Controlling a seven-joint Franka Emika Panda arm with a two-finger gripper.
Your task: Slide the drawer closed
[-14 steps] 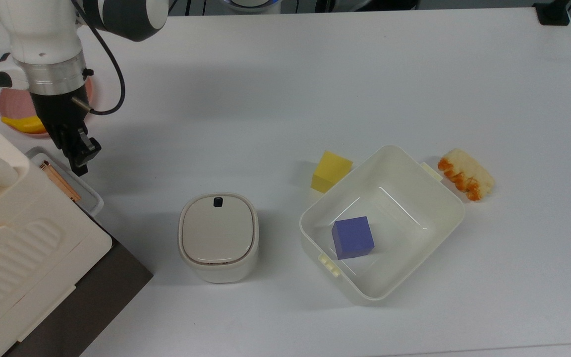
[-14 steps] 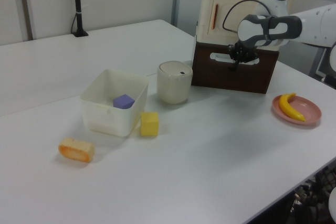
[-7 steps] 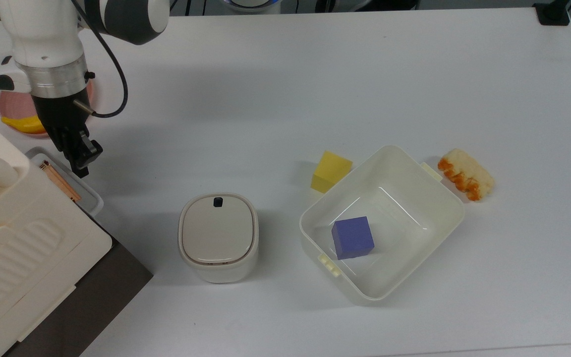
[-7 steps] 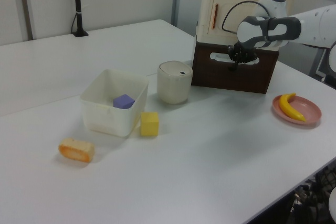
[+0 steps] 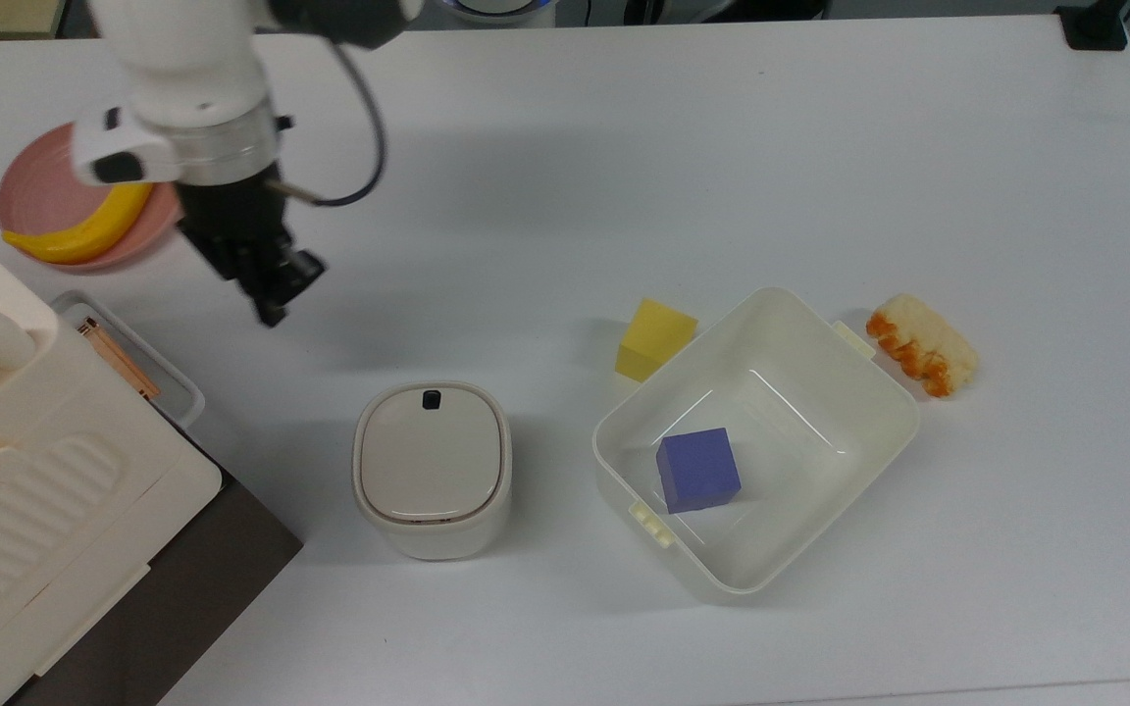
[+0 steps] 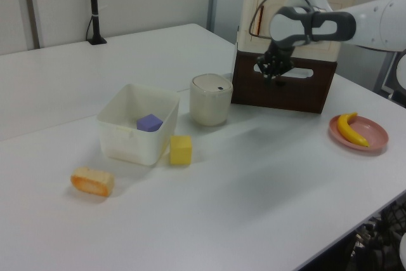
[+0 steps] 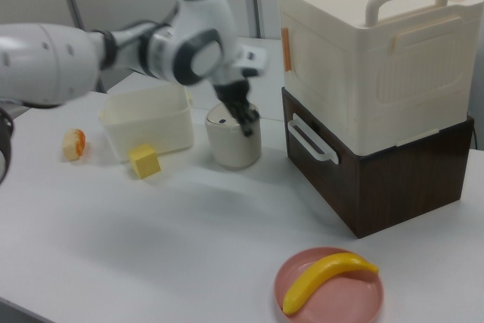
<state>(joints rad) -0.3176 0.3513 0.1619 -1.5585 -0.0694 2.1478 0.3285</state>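
1. The dark brown wooden drawer front (image 7: 378, 187) with its white loop handle (image 7: 312, 140) sits under the cream plastic cabinet (image 7: 363, 51). In the right view its handled face looks about flush with the cabinet above, so we judge it closed or nearly so.
2. The black two-finger tool (image 5: 273, 312) hangs over the bare white surface (image 5: 722, 147), clear of the handle. Its fingers appear pressed together, holding nothing.
3. Key relation: the drawer lies toward the top view's lower left of the tool. Any remaining push would run along that line, square into the handled face.
4. The white lidded round container (image 5: 433, 469) stands off that path.
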